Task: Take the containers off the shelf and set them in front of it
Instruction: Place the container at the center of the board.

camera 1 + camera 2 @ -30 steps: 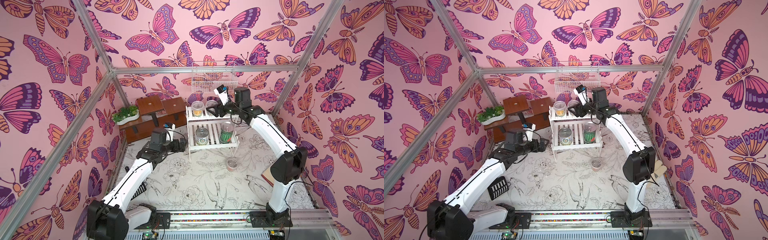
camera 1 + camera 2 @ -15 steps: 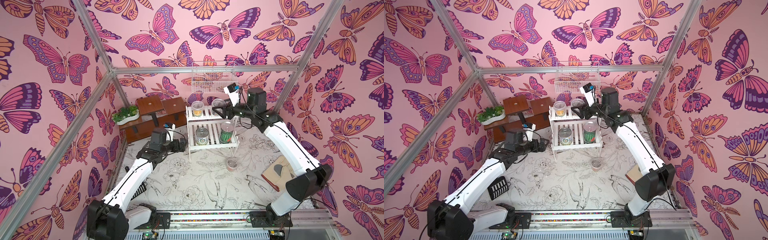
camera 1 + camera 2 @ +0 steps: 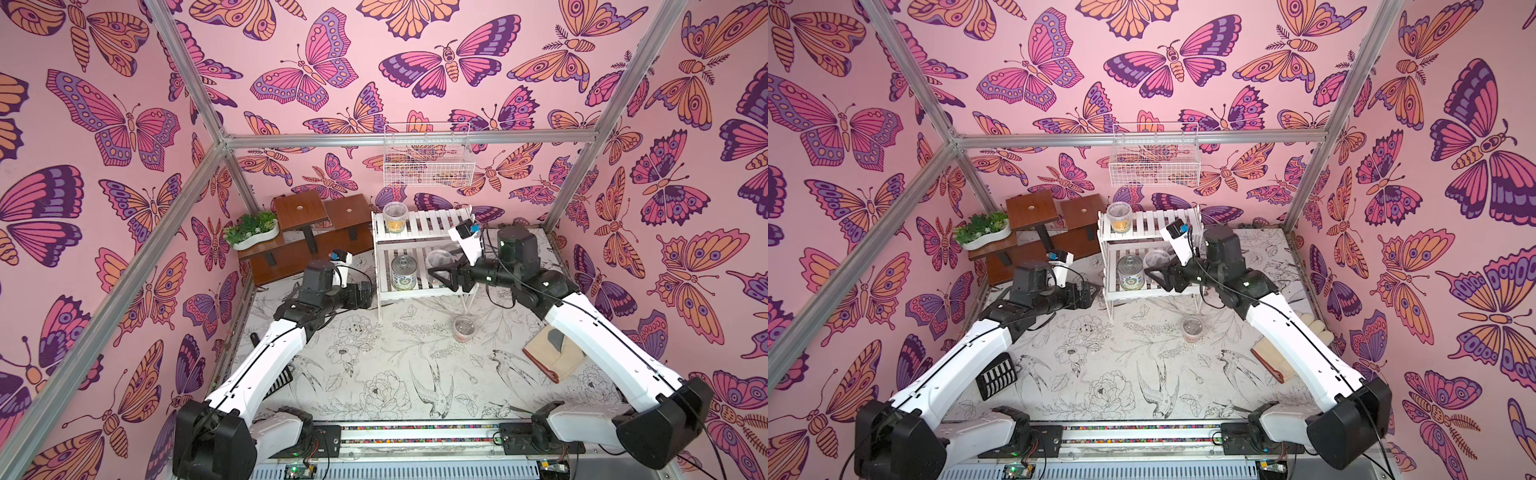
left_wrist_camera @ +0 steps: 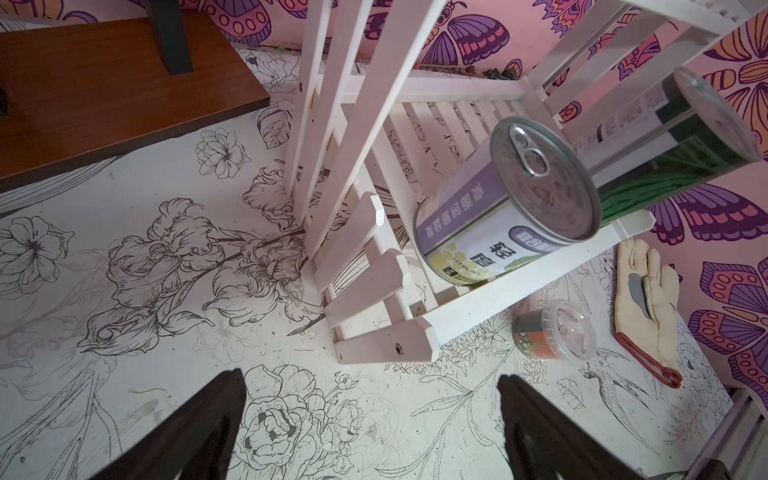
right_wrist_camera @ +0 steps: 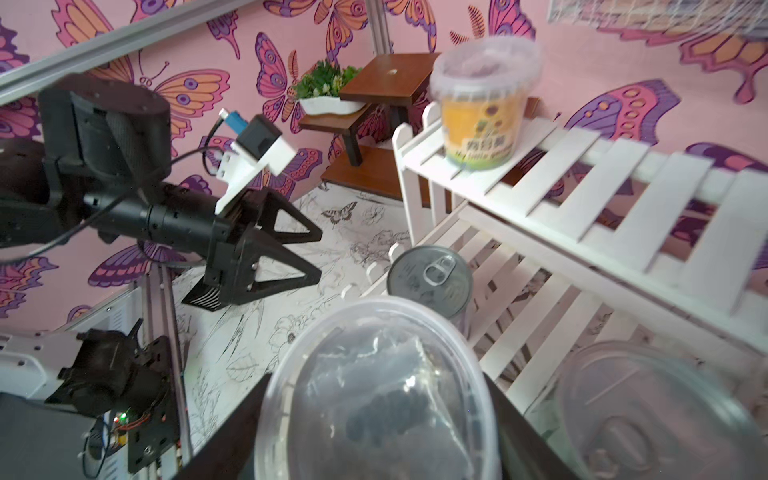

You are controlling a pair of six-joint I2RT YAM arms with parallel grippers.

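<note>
The white slatted shelf (image 3: 428,224) stands at the back. A yellow-orange cup (image 3: 395,216) sits on its top tier at the left. A white-labelled can (image 3: 404,272) stands on the lower tier, with the watermelon-patterned can (image 4: 681,137) beside it. My right gripper (image 3: 441,274) is shut on the dark-filled clear cup (image 5: 378,390), held in the air in front of the top tier. A red-orange cup (image 3: 464,327) stands on the mat in front of the shelf. My left gripper (image 4: 370,415) hangs open and empty, low beside the shelf's left front leg.
A brown stepped stand (image 3: 316,224) with a white planter (image 3: 253,232) fills the back left corner. A white wire basket (image 3: 428,158) hangs on the back wall. A cream glove (image 3: 552,353) lies under my right arm. A black ribbed part (image 3: 996,376) lies by my left arm.
My right arm has drawn back from the top tier, carrying the dark cup out at about the same height. The left arm has not moved.
</note>
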